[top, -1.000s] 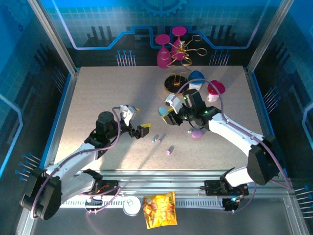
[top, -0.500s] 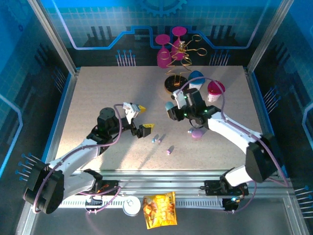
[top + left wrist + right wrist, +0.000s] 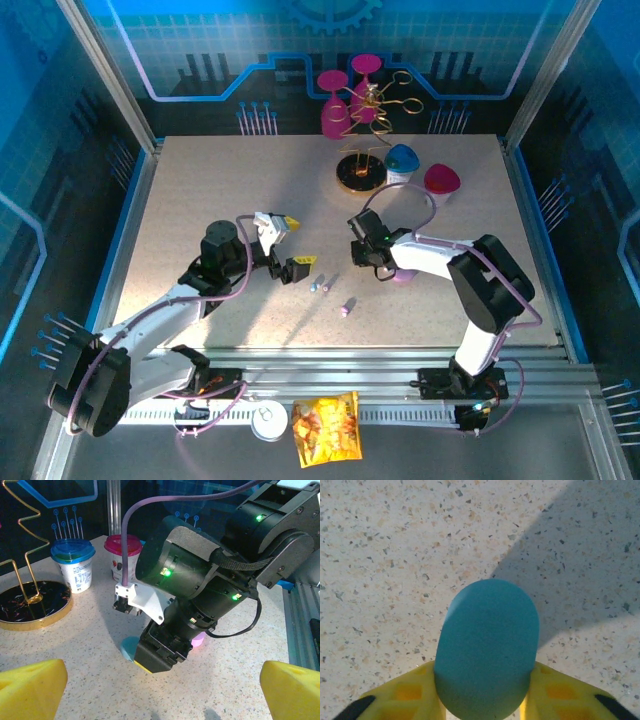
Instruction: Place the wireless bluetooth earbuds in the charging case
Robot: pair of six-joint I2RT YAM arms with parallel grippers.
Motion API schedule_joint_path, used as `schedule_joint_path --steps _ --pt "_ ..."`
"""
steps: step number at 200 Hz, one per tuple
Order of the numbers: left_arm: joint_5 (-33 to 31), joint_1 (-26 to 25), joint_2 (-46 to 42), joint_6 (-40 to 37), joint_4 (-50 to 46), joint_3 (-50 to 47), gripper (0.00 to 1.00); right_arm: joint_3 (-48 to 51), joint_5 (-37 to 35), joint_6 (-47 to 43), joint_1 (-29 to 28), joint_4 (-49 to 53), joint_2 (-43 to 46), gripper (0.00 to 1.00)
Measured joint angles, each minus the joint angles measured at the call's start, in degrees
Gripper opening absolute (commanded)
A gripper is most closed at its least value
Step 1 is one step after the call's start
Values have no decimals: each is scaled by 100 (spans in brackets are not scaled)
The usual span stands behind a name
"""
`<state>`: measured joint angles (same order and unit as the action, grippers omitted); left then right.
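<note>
Flanking the blue case (image 3: 487, 640), the fingers (image 3: 405, 695) of the right gripper (image 3: 482, 700) may press it or not; we cannot tell. We see the left gripper (image 3: 292, 245) wide open, the earbuds (image 3: 318, 286) on the table (image 3: 200, 190) just beside it.

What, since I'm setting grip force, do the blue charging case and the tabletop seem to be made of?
The blue charging case is probably moulded plastic with a matte finish: a smooth, even teal surface, soft shading, no glare. The tabletop looks like matte terrazzo or speckled stone-effect laminate: beige with dark and tan flecks. The look leaves open which.
</note>
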<state>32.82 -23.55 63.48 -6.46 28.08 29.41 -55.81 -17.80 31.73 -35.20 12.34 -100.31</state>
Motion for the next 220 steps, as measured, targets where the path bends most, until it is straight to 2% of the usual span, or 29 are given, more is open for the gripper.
schedule_joint_path --steps 15,29,98,143,172,220 --pt "-2 0 0 -9 0 0 99 0 31 26 -11 -61 0 61" --pt "-2 0 0 -9 0 0 99 0 96 76 -13 -107 0 64" --pt "-4 -7 0 -11 4 0 99 0 748 306 -310 -400 -7 64" --pt "-48 -26 -26 -15 0 -66 99 0 1349 155 -435 -942 2 64" --pt "-61 -26 -44 -44 0 -70 99 -11 1598 -109 -116 -1058 35 68" --pt "-61 -26 -50 -109 7 -70 99 -592 2201 -586 686 -962 -457 87"
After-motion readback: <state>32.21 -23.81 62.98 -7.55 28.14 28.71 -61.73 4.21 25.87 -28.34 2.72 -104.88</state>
